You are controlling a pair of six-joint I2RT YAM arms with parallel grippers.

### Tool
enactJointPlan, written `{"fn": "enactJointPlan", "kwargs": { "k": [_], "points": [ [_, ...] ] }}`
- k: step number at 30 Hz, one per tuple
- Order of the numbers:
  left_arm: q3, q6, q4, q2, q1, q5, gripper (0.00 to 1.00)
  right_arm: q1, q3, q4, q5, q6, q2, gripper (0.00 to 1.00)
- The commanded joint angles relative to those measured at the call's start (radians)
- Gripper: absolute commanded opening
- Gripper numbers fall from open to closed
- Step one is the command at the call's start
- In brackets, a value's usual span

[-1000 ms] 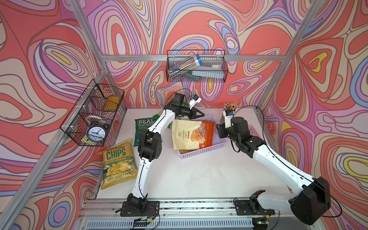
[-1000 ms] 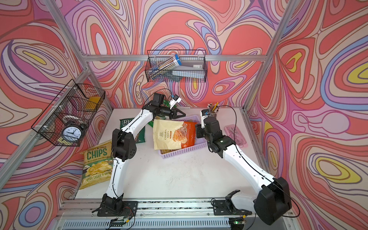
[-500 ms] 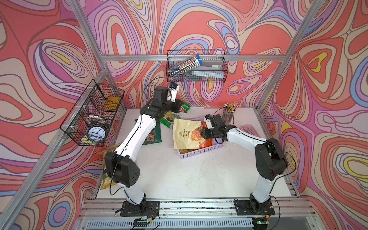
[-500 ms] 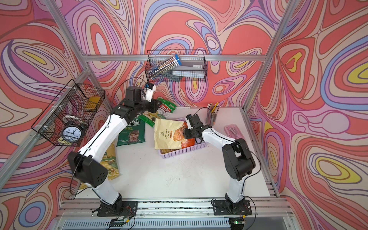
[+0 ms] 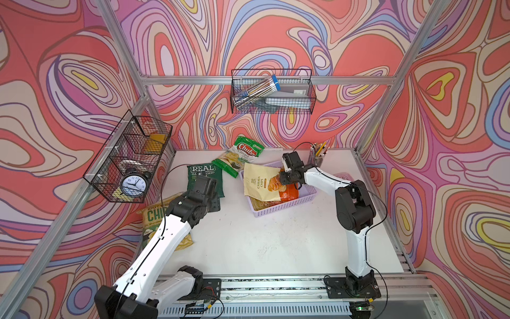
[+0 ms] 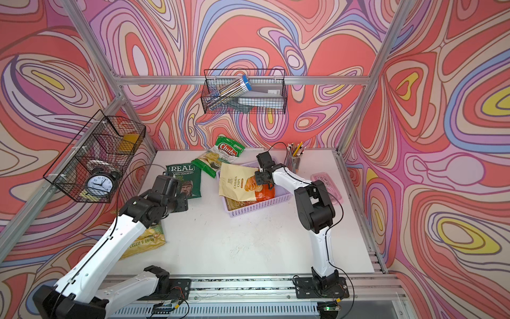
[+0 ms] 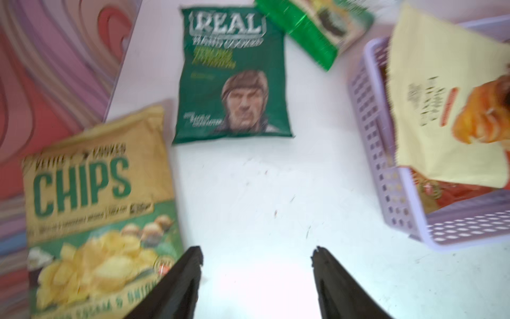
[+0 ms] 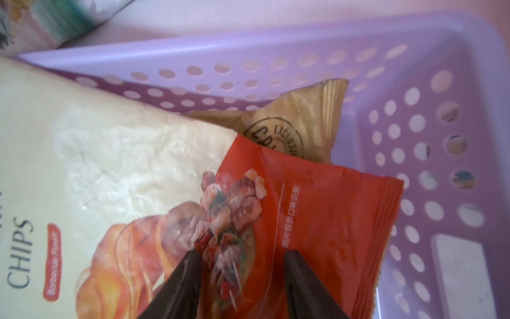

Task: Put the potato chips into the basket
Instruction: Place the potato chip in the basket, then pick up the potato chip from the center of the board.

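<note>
left tool (image 7: 256,250) spread, empty | right tool (image 8: 242,252) parted over cassava bag (image 5: 258,182) | pencil cup (image 5: 316,158) near basket (image 5: 281,208)

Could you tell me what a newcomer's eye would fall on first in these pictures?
First the swirling walls around the cell. Then the cream-orange Cassava Chips bag, lying tilted across the lilac basket at the back with the right gripper over it. The left gripper, jaws open, hangs above bare table beside the yellow-green CHIPS bag.
</note>
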Motion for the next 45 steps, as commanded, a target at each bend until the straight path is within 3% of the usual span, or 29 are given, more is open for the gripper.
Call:
{"fn": "enactJointPlan", "kwargs": {
  "k": [1,7,14,17,20,23,27,30,36,42,45],
  "points": [
    [-0.052,-0.244,-0.160,-0.130,0.000,-0.173,0.90,-0.007,0.034,-0.039,0.036,0.006,0.013,0.50],
    [-0.132,-0.635,-0.285,-0.330,0.013,-0.320,0.89,0.032,-0.072,0.112,-0.075,0.055,-0.145,0.50],
    [-0.258,-1.362,-0.638,-0.510,0.021,-0.345,0.90,0.079,-0.096,0.132,-0.143,0.074,-0.175,0.50],
    [-0.315,-1.465,-0.661,-0.537,0.021,-0.344,0.92,0.080,-0.099,0.142,-0.162,0.082,-0.169,0.50],
    [-0.349,-1.550,-0.673,-0.476,0.022,-0.356,0.93,0.080,-0.094,0.141,-0.177,0.086,-0.165,0.51],
    [-0.374,-1.480,-0.544,-0.371,0.052,-0.384,0.94,0.080,-0.096,0.147,-0.190,0.091,-0.165,0.50],
    [-0.426,-1.247,-0.248,-0.254,0.224,-0.264,0.95,0.080,-0.098,0.144,-0.198,0.091,-0.169,0.50],
    [-0.464,-1.205,-0.130,-0.187,0.303,-0.230,0.95,0.080,-0.104,0.145,-0.197,0.090,-0.181,0.50],
    [-0.548,-1.174,0.039,-0.068,0.350,-0.171,0.95,0.080,-0.115,0.142,-0.190,0.086,-0.197,0.50],
    [-0.613,-1.232,0.055,-0.052,0.354,-0.194,0.96,0.080,-0.115,0.140,-0.198,0.085,-0.190,0.50],
    [-0.683,-1.097,0.247,-0.073,0.371,-0.177,0.91,0.079,-0.109,0.142,-0.216,0.090,-0.181,0.50]
  ]
}}
